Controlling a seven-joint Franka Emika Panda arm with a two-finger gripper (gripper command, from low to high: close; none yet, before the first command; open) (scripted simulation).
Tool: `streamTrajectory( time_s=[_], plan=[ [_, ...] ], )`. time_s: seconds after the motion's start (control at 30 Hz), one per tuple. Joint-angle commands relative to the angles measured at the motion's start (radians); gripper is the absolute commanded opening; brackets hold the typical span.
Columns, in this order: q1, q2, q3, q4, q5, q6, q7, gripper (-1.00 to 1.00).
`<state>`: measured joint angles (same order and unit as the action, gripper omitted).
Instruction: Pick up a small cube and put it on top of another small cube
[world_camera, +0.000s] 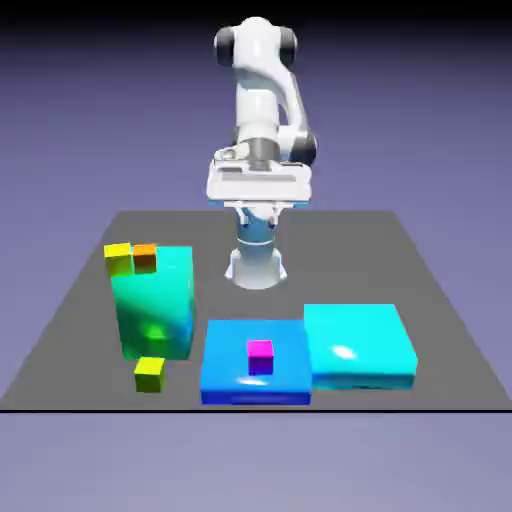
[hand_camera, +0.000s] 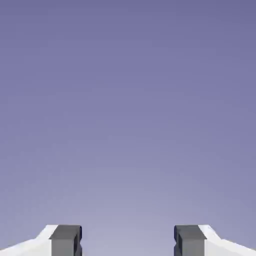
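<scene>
Blue-violet backdrop fills the hand view, where the gripper (hand_camera: 128, 242) shows two grey fingertips (hand_camera: 66, 240) set wide apart with nothing between them. From outside, the gripper (world_camera: 259, 212) hangs high over the grey table (world_camera: 420, 270), well apart from every cube. Far below and nearer the camera, a magenta cube (world_camera: 260, 356) sits on a blue slab (world_camera: 225, 372), beside a cyan slab (world_camera: 360, 345). Off toward the exterior view's left, a yellow cube (world_camera: 118, 258) and an orange cube (world_camera: 145, 257) touch atop a green block (world_camera: 155, 310); another yellow cube (world_camera: 150, 374) lies on the table at its foot.
</scene>
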<state>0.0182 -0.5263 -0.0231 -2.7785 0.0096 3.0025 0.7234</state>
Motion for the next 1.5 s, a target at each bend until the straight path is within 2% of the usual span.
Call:
streamTrajectory(
  time_s=[0.0,1.0,1.13,1.17,1.3,1.47],
  plan=[
    [0.005,0.036,-0.019,0.026,0.008,-0.029,-0.015,0.0],
    [0.158,1.124,-0.593,0.81,0.247,-0.886,-0.452,0.0],
    [0.12,1.249,-0.545,0.786,0.317,-0.766,-0.498,0.0],
    [0.12,1.25,-0.545,0.786,0.317,-0.766,-0.498,-1.0],
    [0.159,1.152,-0.602,0.825,0.256,-0.897,-0.464,-1.0],
    [0.18,1.0,-0.43,0.783,0.095,-0.952,-0.445,-1.0]
  ],
)
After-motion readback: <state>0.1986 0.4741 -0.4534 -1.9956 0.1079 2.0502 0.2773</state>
